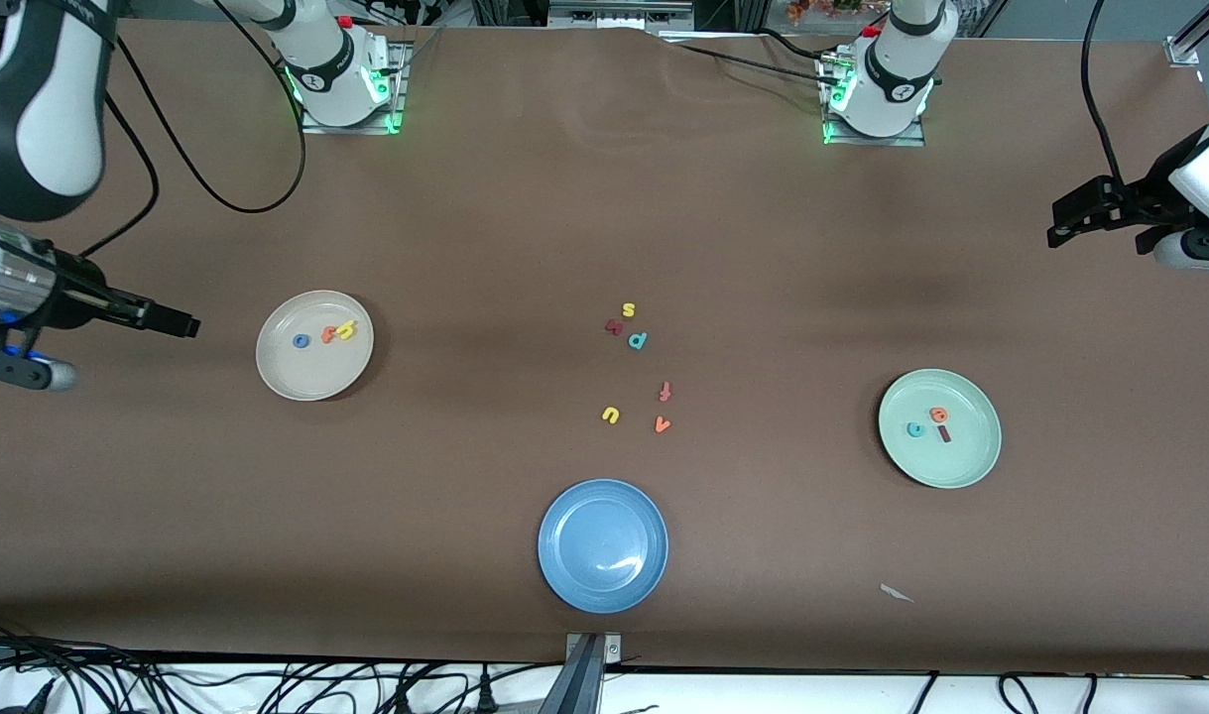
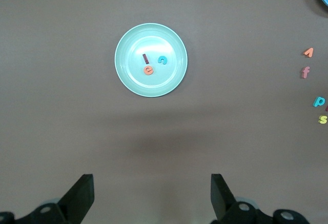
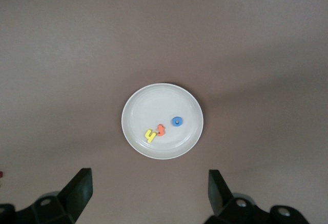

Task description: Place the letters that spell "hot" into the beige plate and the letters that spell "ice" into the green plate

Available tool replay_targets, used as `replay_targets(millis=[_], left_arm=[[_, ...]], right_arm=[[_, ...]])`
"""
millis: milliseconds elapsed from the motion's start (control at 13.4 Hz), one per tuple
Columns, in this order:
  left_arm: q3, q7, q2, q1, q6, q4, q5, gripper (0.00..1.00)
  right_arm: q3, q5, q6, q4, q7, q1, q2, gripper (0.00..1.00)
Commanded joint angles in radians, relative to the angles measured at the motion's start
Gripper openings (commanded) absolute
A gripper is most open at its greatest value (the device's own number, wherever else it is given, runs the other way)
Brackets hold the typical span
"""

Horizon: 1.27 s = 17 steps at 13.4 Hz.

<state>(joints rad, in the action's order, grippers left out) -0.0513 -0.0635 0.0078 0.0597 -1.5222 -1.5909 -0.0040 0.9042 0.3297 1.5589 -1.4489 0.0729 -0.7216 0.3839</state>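
Both pincers are gaping empty: the right pincer (image 3: pixel 148 193) is hanging over the beige plate (image 3: pixel 138 106) reading h, t, o; the left pincer (image 2: pixel 152 196) is hanging over the green plate (image 2: pixel 128 44) reading i, c, e.

- The right gripper (image 3: pixel 148 196) hangs above the brown table (image 3: pixel 61 55), its two black fingers (image 3: pixel 79 188) spread wide with nothing between them.
- A round cream-beige shallow plate (image 3: pixel 154 101) lies on the table.
- In it, a yellow foam h (image 3: pixel 150 135) touches an orange foam t (image 3: pixel 160 130); a blue foam ring-shaped o (image 3: pixel 177 121) sits just beside them.
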Motion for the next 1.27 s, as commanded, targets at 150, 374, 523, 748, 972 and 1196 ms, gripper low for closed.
replay_targets(millis=[150,374,523,748,972,1196], left_arm=[[-0.001,-0.012,0.006,0.003,-0.003,0.019,-0.008,1.0],[-0.001,-0.012,0.005,0.003,0.0,0.017,-0.008,1.0],[-0.002,-0.012,0.0,0.003,0.002,0.017,-0.008,1.0],[0.001,-0.013,0.003,0.005,-0.001,0.019,-0.008,1.0],[-0.001,-0.013,0.001,0.003,-0.001,0.019,-0.008,1.0],[-0.001,-0.013,0.003,0.003,-0.001,0.019,-0.008,1.0]], right_arm=[[-0.01,0.012,-0.013,0.038,-0.002,-0.004,0.036,1.0],[-0.005,0.008,-0.016,0.038,0.001,0.001,0.035,1.0],[-0.001,0.011,-0.017,0.039,-0.013,0.008,0.033,1.0],[-0.011,0.008,-0.017,0.039,-0.01,0.028,0.035,1.0],[-0.189,0.003,-0.023,0.092,-0.013,0.208,0.033,1.0],[-0.393,-0.087,-0.023,0.13,-0.011,0.387,0.027,1.0]])
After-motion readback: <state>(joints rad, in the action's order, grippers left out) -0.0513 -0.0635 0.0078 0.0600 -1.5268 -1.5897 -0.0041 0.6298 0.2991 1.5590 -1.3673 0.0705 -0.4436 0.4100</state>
